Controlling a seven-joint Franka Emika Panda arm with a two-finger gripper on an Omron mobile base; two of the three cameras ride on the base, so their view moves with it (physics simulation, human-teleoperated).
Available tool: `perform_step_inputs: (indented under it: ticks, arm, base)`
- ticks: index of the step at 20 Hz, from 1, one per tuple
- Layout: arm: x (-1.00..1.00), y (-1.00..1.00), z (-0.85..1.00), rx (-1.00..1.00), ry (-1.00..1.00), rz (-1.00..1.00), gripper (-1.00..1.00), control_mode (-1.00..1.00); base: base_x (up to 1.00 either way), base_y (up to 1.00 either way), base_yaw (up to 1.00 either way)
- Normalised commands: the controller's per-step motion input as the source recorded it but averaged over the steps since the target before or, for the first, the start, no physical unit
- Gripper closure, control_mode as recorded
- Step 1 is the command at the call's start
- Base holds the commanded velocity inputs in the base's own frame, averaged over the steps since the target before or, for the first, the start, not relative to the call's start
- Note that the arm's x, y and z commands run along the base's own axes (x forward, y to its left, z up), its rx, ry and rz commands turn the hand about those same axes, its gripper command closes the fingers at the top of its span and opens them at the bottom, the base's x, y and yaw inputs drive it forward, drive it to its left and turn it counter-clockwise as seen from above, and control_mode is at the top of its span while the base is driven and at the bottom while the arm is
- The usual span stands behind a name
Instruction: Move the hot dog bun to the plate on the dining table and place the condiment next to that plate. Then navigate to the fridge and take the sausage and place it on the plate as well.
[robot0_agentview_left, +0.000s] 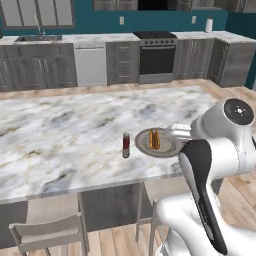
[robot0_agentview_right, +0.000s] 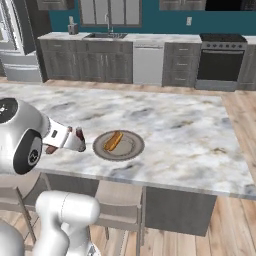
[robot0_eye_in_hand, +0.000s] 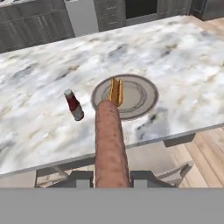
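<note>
A: Gripping the sausage, the gripper hangs off the dining table's near edge.
B: The plate with the bun lies just inside that edge, condiment beside it.

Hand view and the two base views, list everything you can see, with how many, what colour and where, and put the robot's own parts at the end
dining table: one, white-grey marble top, foreground.
plate: one, grey-tan, on the table near its front edge.
hot dog bun: one, golden-orange, lying on the plate.
condiment: one, red bottle with pale cap, upright on the table beside the plate, apart from it.
sausage: one, reddish-brown, clamped in the gripper, its far end pointing toward the plate.
chairs: at least two, pale wood, tucked under the table's near side.
fridge: one, silver-grey, back left in the right base view.
oven: one, dark, under the back counter.
dishwasher: one, white, between the grey cabinets.
sink: one, in the back counter.
gripper: one, dark fingers shut on the sausage.
</note>
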Motion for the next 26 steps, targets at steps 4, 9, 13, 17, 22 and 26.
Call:
perform_step_inputs:
  ticks: [4,9,13,17,22,26]
  arm:
    - [1.0,-1.0,-0.37,0.0,0.21,0.0,1.0,-1.0]
    - [1.0,-0.82,-0.61,0.0,0.18,0.0,1.0,-1.0]
    - [1.0,-0.23,-0.65,0.0,0.02,0.0,1.0,-1.0]
    - [0.99,0.0,-0.65,0.0,0.0,0.0,1.0,-1.0]
    - [0.95,0.0,-0.66,-0.01,0.0,0.0,1.0,-1.0]
    - [0.69,0.0,-0.54,-0.02,0.0,0.0,1.0,-1.0]
  base:
    - [0.0,0.0,0.0]
    - [0.0,0.0,0.0]
    - [0.0,0.0,0.0]
    - [0.0,0.0,0.0]
    - [0.0,0.0,0.0]
    - [0.0,0.0,0.0]
